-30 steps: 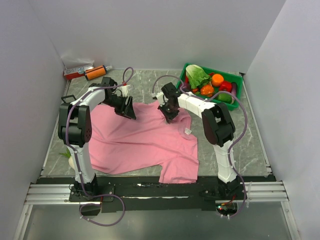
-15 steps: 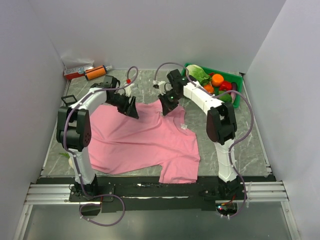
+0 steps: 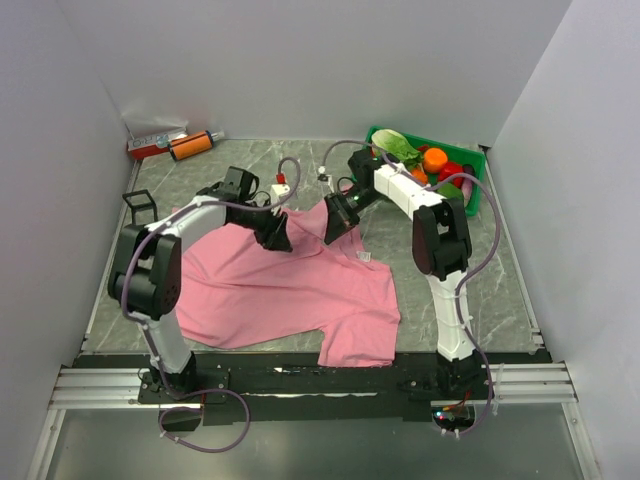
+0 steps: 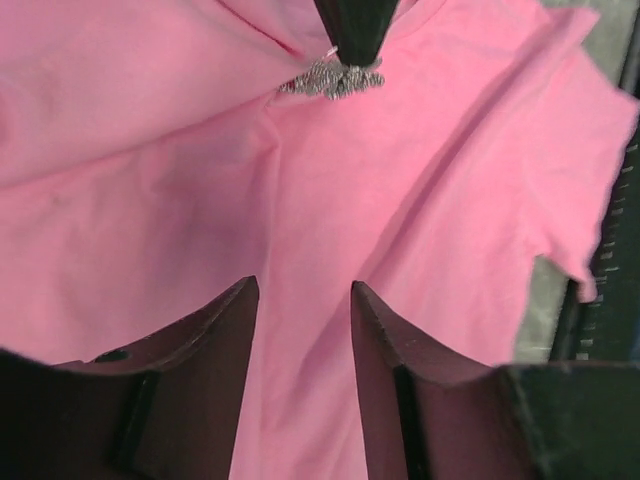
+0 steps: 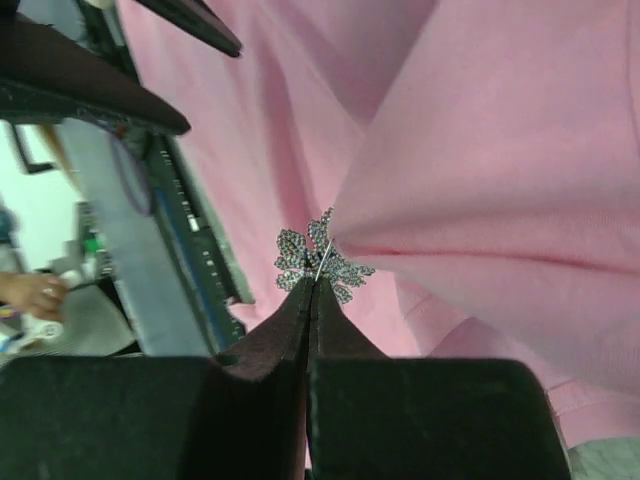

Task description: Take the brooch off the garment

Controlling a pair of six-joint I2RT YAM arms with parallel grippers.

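1. Shirt (image 3: 260,290): It lies flat on the table (image 3: 480,270), except for a peak drawn up at its far-right part. Nothing pins the cloth. Risk: if I pull further, the whole shirt lifts and drags along instead of letting go.
2. Left gripper (image 4: 302,288): The jaws stand partly apart with nothing between them, hovering over the cloth just below the peak. Risk: closing too high catches only air, and closing too near the peak strikes the right fingers.
3. Right gripper (image 5: 312,283): The jaws are pressed together on the brooch (image 5: 322,262), gripping it at the very tips only. Risk: a sideways tug may let it slip out.
4. Brooch: It sits at the tip of the peak with the cloth gathered tight to it, so I judge it fastened. Risk: a hard straight pull may tear the cloth or bend the pin.
5. Room, table: There is bare surface to the right of the shirt and beyond it. Walls close three sides.
6. Room, bin (image 3: 480,180): It sits just behind my right arm, which limits a pull towards the far right.
7. Room, grippers: They are near each other, so the left must approach from below the peak.
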